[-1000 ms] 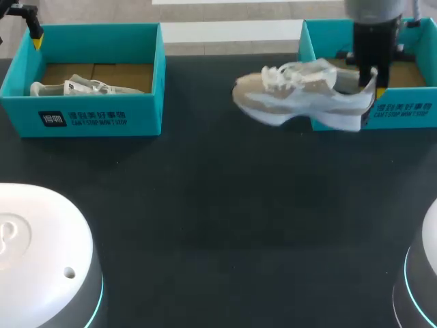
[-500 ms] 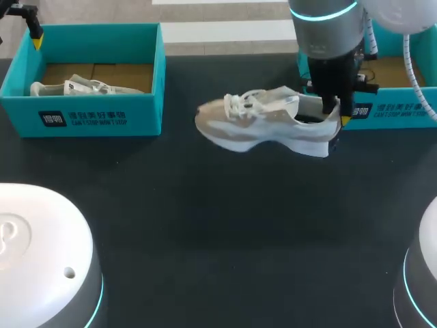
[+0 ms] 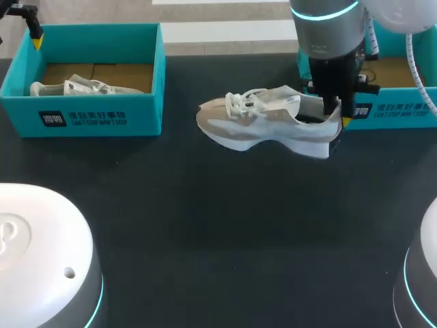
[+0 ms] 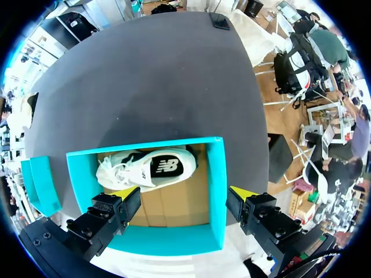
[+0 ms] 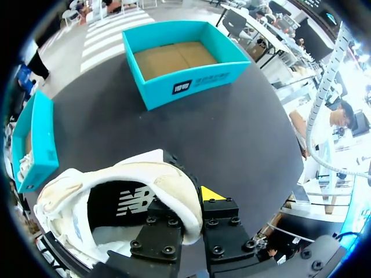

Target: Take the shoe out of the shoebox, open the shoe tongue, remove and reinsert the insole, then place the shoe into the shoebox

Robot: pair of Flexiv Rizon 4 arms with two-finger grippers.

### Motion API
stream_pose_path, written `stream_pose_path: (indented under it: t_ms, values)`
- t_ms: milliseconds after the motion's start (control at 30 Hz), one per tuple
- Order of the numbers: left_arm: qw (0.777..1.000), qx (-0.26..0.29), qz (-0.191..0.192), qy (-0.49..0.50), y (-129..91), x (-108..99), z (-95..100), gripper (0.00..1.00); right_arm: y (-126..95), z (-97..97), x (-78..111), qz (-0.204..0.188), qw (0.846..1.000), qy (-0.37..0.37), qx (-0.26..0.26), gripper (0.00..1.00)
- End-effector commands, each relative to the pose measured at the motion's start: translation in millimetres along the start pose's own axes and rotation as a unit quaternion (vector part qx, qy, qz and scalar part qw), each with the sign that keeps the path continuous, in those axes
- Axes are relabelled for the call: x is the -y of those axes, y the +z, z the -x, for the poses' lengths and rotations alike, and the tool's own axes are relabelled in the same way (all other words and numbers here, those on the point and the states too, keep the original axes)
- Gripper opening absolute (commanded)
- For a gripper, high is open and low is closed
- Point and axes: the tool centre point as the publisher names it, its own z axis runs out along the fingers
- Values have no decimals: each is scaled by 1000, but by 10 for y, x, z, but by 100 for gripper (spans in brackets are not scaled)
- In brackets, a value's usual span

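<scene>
Holding the shoe (image 3: 266, 123) by its heel collar, my right gripper (image 3: 337, 115) pinched tight on it just in front of the right shoebox (image 3: 399, 109), I'd set it flat on the table (image 3: 218, 225) before releasing, toe toward my empty, wide-open left gripper (image 4: 182, 194). Black print marks the box front, and a logo shows on the insole (image 5: 124, 202).

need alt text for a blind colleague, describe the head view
The right claw grips a white and beige shoe by its heel over the dark table, beside an empty teal shoebox. At far left, another teal shoebox holds a second shoe.
</scene>
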Motion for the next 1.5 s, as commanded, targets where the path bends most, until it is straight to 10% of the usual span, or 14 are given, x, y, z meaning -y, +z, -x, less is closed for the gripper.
stream_pose_path:
  t_ms: [33, 833, 1500]
  values:
    - [1000, -1, 0, 0, -1, 3, 1, 100, 211, -176, 409, 21, 1000, 9, 12, 0]
    - [1000, -1, 0, 0, -1, 3, 1, 100, 869, -850, 1536, 12, 999, -25, -17, 0]
    - [1000, -1, 0, 0, -1, 3, 1, 100, 1205, -1234, 1464, -13, 997, 74, 4, 0]
